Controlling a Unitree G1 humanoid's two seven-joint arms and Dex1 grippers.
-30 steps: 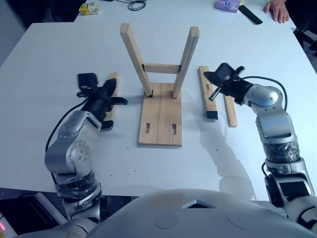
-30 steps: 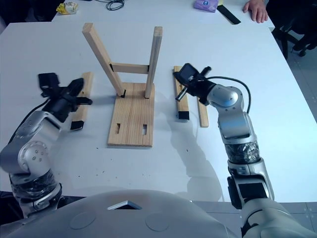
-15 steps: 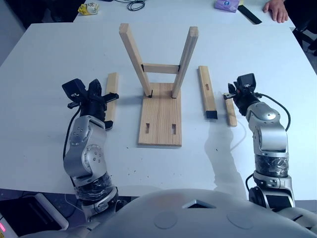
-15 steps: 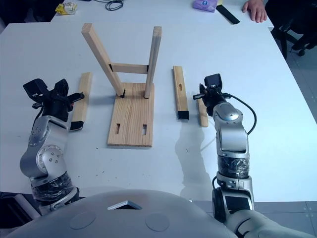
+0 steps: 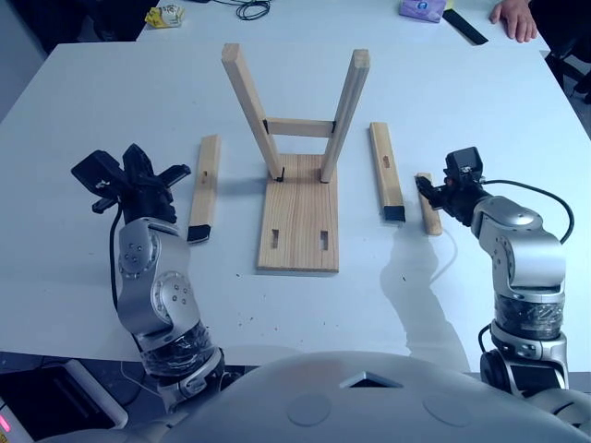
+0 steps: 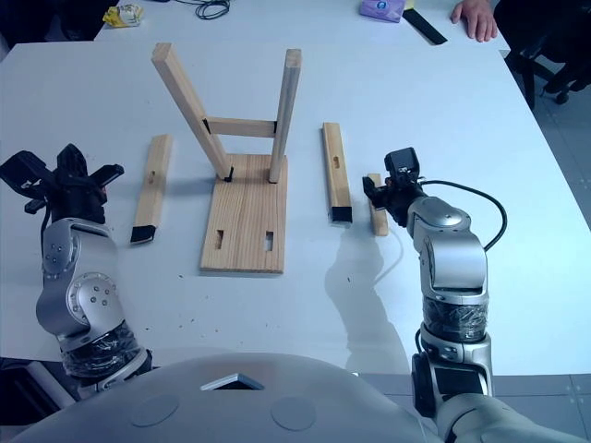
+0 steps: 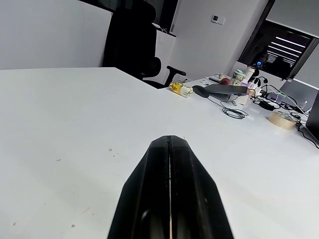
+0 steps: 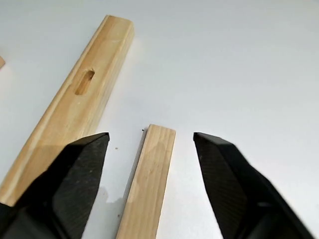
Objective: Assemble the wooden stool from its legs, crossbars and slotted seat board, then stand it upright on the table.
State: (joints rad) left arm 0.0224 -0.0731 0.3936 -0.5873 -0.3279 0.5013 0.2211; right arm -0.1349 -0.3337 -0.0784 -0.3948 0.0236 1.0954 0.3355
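The slotted seat board (image 5: 298, 231) lies flat mid-table, with two legs (image 5: 251, 106) standing in its far slots, joined by a crossbar (image 5: 300, 127). One loose leg (image 5: 205, 185) lies to its left, another loose leg (image 5: 386, 183) to its right. A thin loose crossbar (image 5: 428, 208) lies just right of the right leg. My right gripper (image 8: 149, 138) is open low over the far end of the thin crossbar (image 8: 148, 189), a finger on each side, apart from the wood. My left gripper (image 5: 138, 168) is shut on nothing, left of the left loose leg, pointing away over the bare table (image 7: 60, 124).
At the table's far edge lie a yellow item (image 5: 167, 14), a cable (image 5: 254, 9), a purple packet (image 5: 425, 9) and a black bar (image 5: 466, 26); a person's hand (image 5: 515, 17) rests there. Bare table surrounds the parts on both sides.
Both arms moved apart. The left gripper swung left, off the left loose leg. The right gripper moved right and nearer, from above the right leg to the thin crossbar.
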